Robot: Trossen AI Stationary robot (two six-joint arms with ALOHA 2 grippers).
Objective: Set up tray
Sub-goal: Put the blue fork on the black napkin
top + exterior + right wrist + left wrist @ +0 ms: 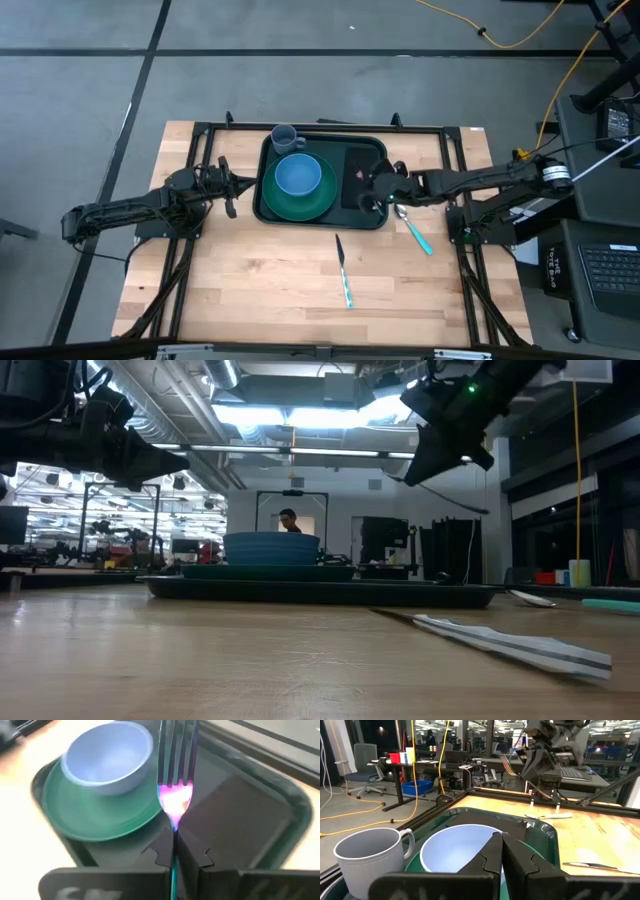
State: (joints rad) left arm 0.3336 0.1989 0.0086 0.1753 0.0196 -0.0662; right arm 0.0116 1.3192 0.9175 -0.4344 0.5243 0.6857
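Currently the right gripper (174, 851), clamped on a fork (175, 765) above the tray (268, 205), risks dropping it crooked; the left gripper (501, 851) waits closed and empty.

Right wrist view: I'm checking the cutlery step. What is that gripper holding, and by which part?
The right gripper is shut on a metal fork, gripping its handle just below the tines, above the dark green plastic tray.

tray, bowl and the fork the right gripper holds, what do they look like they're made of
Tray: likely plastic, dark green, moulded rounded corners, dull sheen. Bowl: light blue, smooth matte, probably plastic or melamine. Fork: tines mirror-bright, so apparently metal; the right gripper is shut on it.
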